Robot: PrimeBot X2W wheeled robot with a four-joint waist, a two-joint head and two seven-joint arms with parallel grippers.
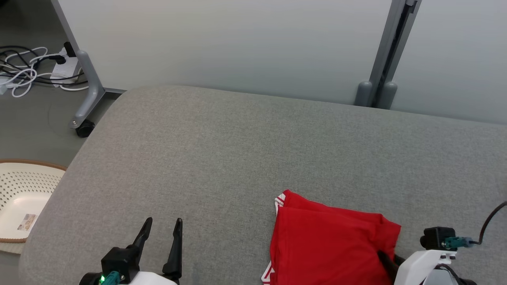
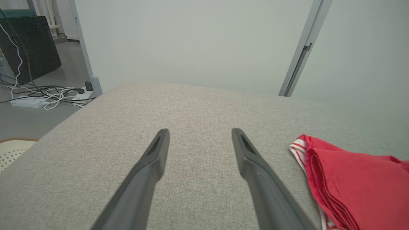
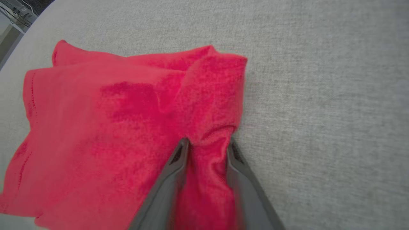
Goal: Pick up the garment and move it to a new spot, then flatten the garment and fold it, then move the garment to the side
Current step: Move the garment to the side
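**Right gripper pinching the red garment at the right-hand edge**

Nearest to us, the right gripper (image 3: 207, 141) stands narrow, its two dark fingers (image 3: 172, 179) pressed on either side of a raised fold of the red garment (image 1: 332, 241); the cloth fills the gap between them and puckers at the tips, so we read this as a pinch on the garment's right-hand edge. The left gripper (image 1: 164, 220) hangs over the bare grey cushion (image 1: 237, 150) at the lower left of the head view, its fingers spread wide with nothing between them; it is well apart from the garment.

The garment lies on the near right part of the cushion, folded into a rough rectangle of several layers; a red-and-white striped trim shows at its far left corner and again at its near left corner; in the left wrist view the stacked edges of the layers face the left gripper.

Beyond the garment the cushion runs bare to its rounded far edge. To the left, on the floor (image 1: 35, 126) beside the cushion, sits a cream perforated basket (image 1: 23, 186) with a brown rim. Farther off stands a grey leg (image 1: 92, 85) on a black wheel (image 1: 84, 128); behind it lie tangled black and white cables (image 1: 23, 73) and a white power strip (image 1: 65, 67). A pale panel (image 1: 237, 43) closes the far side, with a grey post (image 1: 386, 51) at the right.
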